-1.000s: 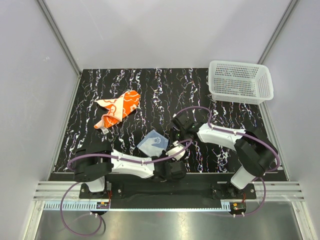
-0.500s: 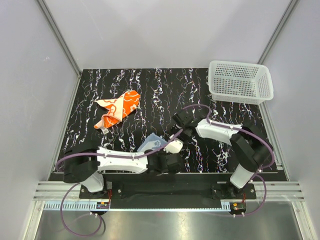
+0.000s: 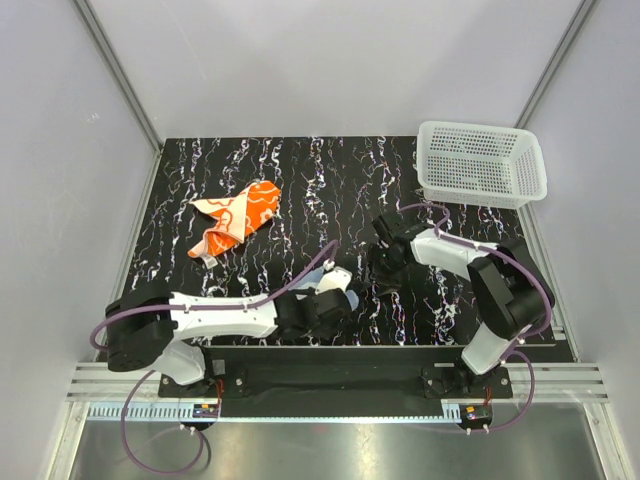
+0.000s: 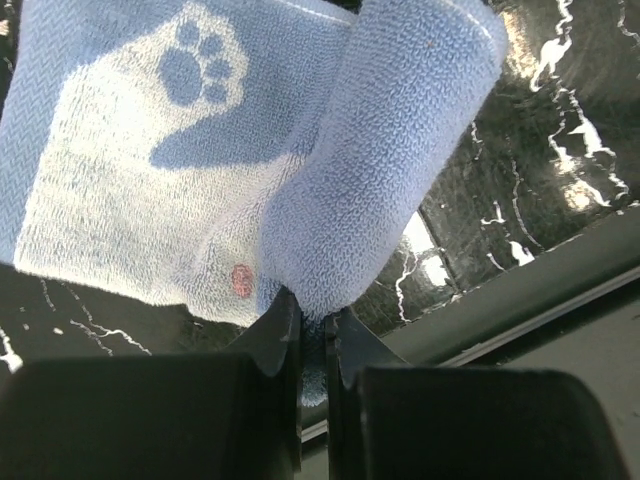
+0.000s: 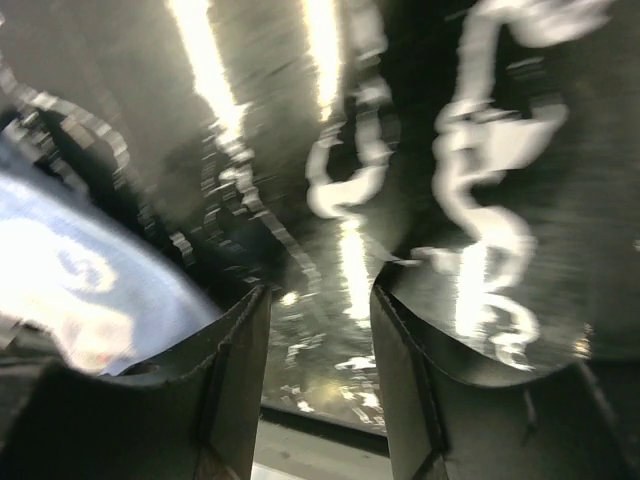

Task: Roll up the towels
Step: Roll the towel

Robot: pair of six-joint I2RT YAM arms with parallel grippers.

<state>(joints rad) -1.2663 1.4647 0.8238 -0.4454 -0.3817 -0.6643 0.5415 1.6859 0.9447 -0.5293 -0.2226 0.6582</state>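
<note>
The light blue towel [image 4: 150, 180], printed with a white shape and a paw mark, lies on the black marbled table with one side folded over into a thick roll [image 4: 390, 170]. My left gripper [image 4: 312, 322] is shut on the near edge of that fold. From above, the towel [image 3: 311, 279] is mostly hidden under the left gripper [image 3: 327, 292]. My right gripper [image 5: 320, 295] stands open over bare table, nothing between its fingers, with the blue towel [image 5: 60, 270] off to its left. The orange towel [image 3: 236, 227], white-patterned, lies crumpled at the far left, untouched.
A white mesh basket [image 3: 481, 163] stands at the table's far right corner. The right gripper [image 3: 384, 272] hovers right of the table's middle. Grey walls enclose the table on three sides, and the metal rail with the arm bases runs along the near edge.
The right gripper has opened, let go of the blue towel and drawn away to the right. The left gripper has kept hold of the towel's edge and hardly moved.
</note>
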